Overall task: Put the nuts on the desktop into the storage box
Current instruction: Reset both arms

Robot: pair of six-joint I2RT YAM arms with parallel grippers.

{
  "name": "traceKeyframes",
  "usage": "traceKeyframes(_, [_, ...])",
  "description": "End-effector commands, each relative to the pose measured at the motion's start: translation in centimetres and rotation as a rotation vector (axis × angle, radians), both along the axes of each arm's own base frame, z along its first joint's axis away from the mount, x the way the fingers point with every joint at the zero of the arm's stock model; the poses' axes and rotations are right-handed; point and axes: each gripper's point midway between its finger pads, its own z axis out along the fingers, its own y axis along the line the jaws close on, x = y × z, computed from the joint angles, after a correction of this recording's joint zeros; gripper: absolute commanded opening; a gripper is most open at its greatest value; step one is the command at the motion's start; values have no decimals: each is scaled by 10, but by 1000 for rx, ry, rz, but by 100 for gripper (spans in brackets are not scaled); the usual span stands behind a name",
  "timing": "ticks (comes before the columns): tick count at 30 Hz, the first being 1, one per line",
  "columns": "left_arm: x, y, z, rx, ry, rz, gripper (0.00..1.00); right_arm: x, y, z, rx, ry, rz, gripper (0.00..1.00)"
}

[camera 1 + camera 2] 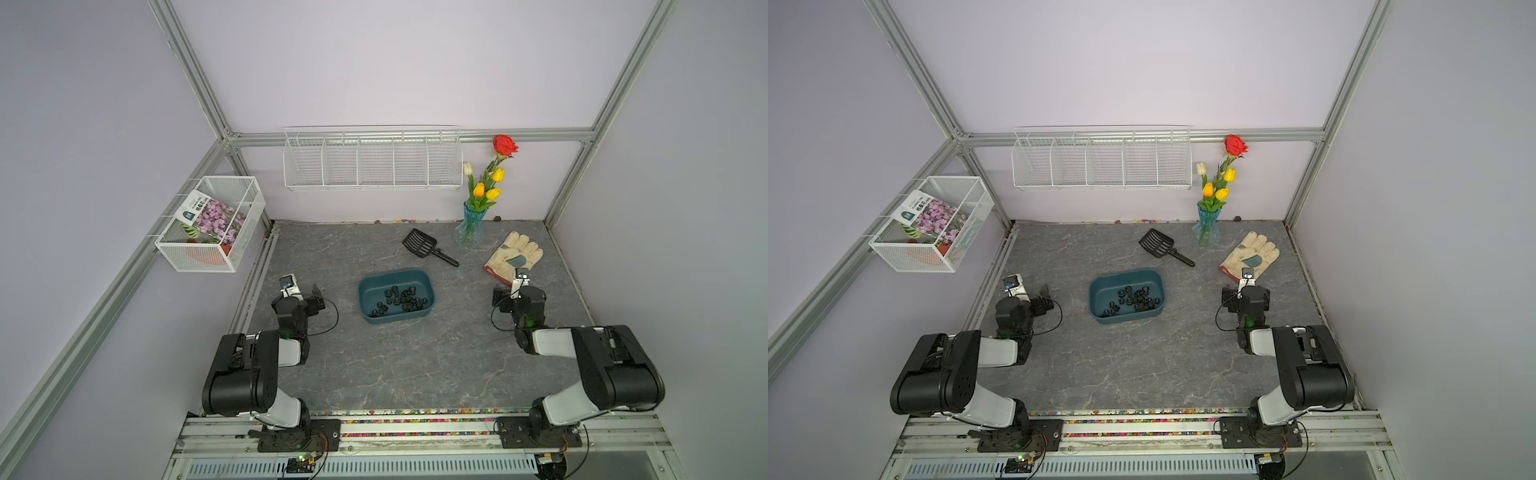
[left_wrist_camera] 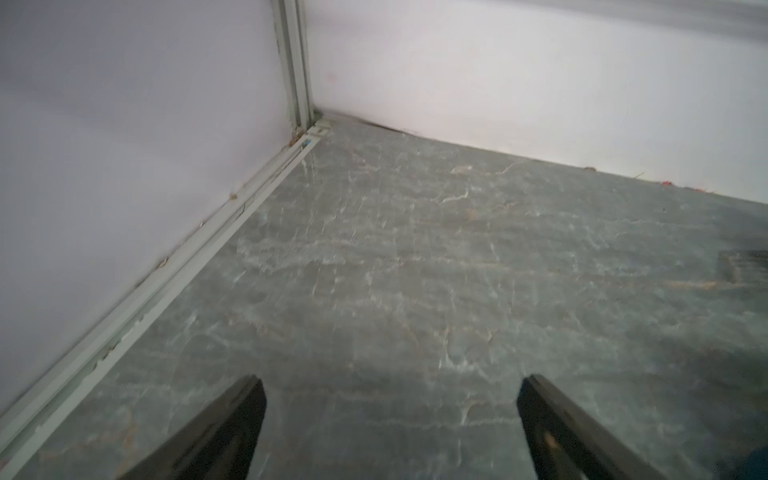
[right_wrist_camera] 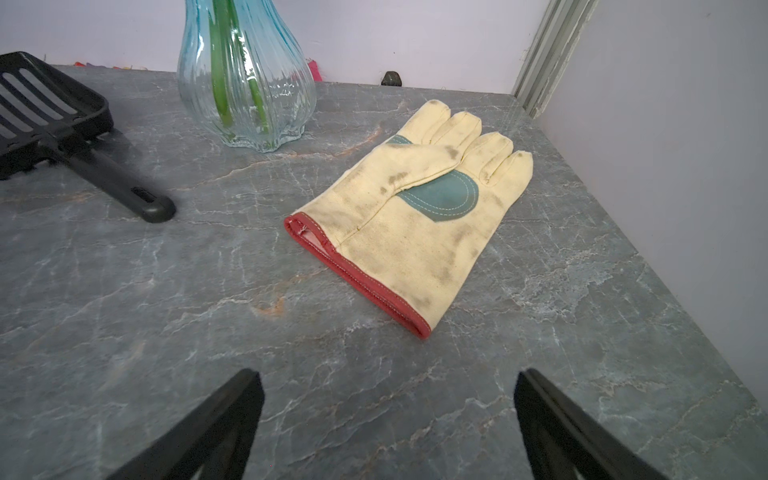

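The storage box (image 1: pixel 395 319) sits near the middle of the desk (image 1: pixel 415 365), and both top views show it (image 1: pixel 1126 319). The nuts (image 1: pixel 401 299) lie in a loose heap inside the box, on its floor. I see no nut lying on the bare desk around the box. The left gripper (image 2: pixel 392 380) hangs over the left side of the desk, close to the left edge. Its two fingers (image 2: pixel 232 419) stand wide apart and nothing is between them, only bare desk below. The right gripper (image 3: pixel 387 374) hangs over the right side of the desk, well apart from the box. It is wide open too and holds nothing. Just past it lies a yellow glove (image 3: pixel 415 216), flat on the desk near the far right corner, with its red cuff toward the gripper. A blue glass vase (image 3: pixel 245 83) with flowers (image 1: pixel 490 178) stands by the far edge, beside the glove. A black scoop (image 1: pixel 424 245) lies between the box and the far edge, not touching the box. A tiny dark thing (image 3: pixel 390 78) sits at the far edge by the wall, and I cannot tell what it is.
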Motion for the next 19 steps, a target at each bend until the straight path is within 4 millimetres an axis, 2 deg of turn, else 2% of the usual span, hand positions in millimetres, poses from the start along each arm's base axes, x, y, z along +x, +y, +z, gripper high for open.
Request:
traceKeyframes(1, [7,-8,13,28,-43,-52,100,3,1,11,19,-33,2,99])
traceKeyframes(3, [8,-7,10,13,1,-44,100,3,2,11,20,-33,3,99])
traceKeyframes(19, [8,-8,11,14,-4,-48,100,4,2,11,18,-33,4,99])
